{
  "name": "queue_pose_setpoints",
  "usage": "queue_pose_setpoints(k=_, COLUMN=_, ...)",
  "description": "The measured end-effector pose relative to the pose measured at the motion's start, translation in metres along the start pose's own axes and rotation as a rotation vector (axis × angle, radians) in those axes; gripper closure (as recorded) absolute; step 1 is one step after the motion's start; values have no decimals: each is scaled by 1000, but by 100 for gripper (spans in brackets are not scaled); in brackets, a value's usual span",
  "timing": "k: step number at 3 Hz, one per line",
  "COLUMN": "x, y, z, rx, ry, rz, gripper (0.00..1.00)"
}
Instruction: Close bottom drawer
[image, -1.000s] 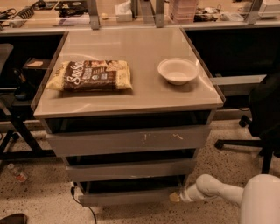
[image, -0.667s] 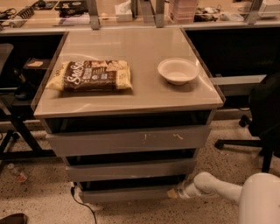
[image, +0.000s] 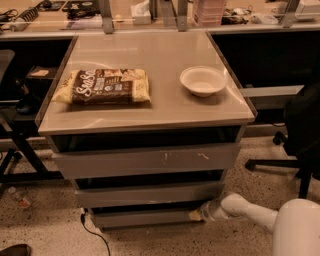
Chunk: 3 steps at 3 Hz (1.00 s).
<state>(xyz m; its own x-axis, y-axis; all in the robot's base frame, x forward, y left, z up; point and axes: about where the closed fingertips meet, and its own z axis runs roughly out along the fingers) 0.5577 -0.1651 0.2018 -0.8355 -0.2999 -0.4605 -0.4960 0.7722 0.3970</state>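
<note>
The bottom drawer (image: 142, 217) is the narrowest grey front, lowest on the cabinet, just above the floor. It sits set back under the mid-width front (image: 150, 194), and its tray is hidden. My gripper (image: 196, 215) reaches in from the lower right on a white arm and its tip rests against the right end of the bottom drawer's front. The widest front (image: 145, 160) with pale scratch marks is above.
A snack bag (image: 105, 86) and a white bowl (image: 203, 80) lie on the cabinet top (image: 150, 107). A black office chair (image: 300, 135) stands at the right. A dark cable (image: 92, 232) runs on the speckled floor at the cabinet's lower left. Desk frames stand at left.
My arm has moved left toward the cabinet. The bottom drawer's front has gone back in and now sits further under the middle drawer.
</note>
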Motion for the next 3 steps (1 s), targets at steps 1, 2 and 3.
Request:
queue_pose_setpoints(k=1, x=0, y=0, z=0, rx=0, ry=0, rz=0, gripper=100)
queue_pose_setpoints(k=2, x=23, y=2, z=-16, rx=22, ry=56, rz=34, gripper=100)
queue_pose_setpoints(k=3, x=59, y=-36, z=-109, rx=200, ry=75, rz=166, gripper=100)
